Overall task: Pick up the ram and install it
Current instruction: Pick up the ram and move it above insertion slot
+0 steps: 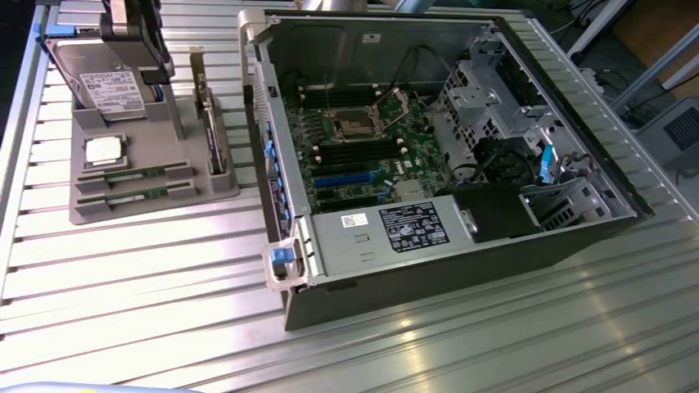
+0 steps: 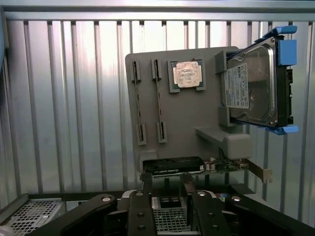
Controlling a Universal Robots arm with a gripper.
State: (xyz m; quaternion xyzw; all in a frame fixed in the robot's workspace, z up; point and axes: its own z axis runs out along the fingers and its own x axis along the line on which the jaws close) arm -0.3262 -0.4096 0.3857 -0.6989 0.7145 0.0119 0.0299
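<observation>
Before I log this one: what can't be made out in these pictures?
Exterior view: ram sticks in the grey holder, too small to read chips or notch.
Exterior view: memory slots in the computer case, too dark and small to tell filled from empty.
Wrist view: tool, open, its body cut off by the picture's edge.

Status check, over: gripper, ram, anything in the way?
Gripper open, empty. Two ram sticks lying in gray holder. Expansion card upright beside them.
</observation>
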